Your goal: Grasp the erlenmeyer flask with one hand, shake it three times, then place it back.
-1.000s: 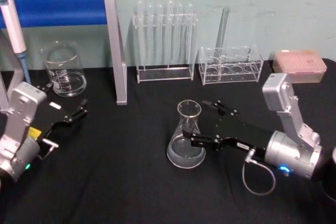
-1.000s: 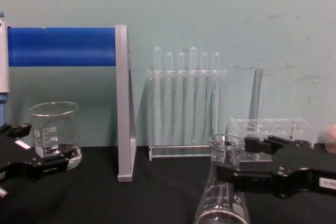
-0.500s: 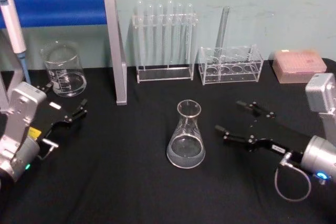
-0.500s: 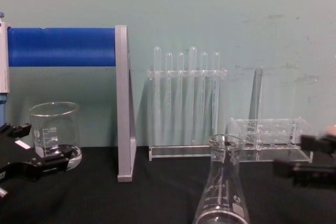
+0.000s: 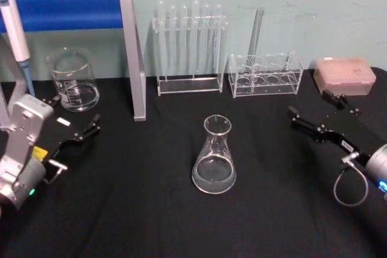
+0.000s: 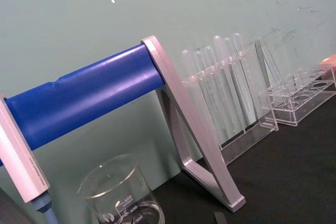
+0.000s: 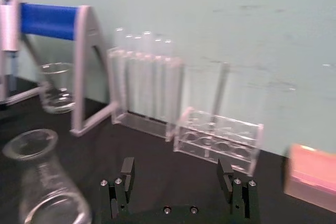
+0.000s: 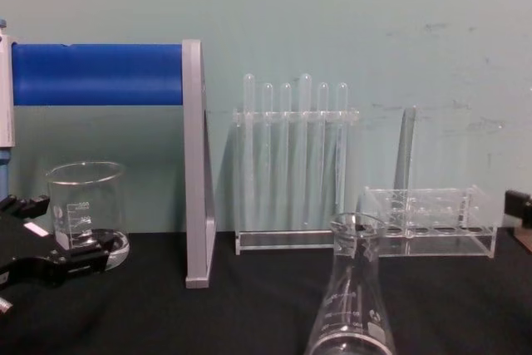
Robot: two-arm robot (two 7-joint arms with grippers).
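The erlenmeyer flask (image 5: 214,159) stands upright on the black table at the centre, with a little clear liquid in its wide base. It rises from the lower edge of the chest view (image 8: 352,298) and sits at the corner of the right wrist view (image 7: 44,183). My right gripper (image 5: 309,104) hovers well to the right of the flask, apart from it, open with nothing between its fingers (image 7: 126,174). My left gripper (image 5: 75,116) rests at the left of the table, open and empty, close to the beaker.
A glass beaker (image 5: 73,80) stands at the back left under a blue bar stand (image 5: 72,8) with a pipette (image 5: 14,23). A tall test tube rack (image 5: 188,46), a low clear rack (image 5: 265,74) and a pink box (image 5: 344,75) line the back.
My right gripper has let go of the flask's neck and drawn back to the right with its jaws open. The flask stays put; the left arm has not moved.
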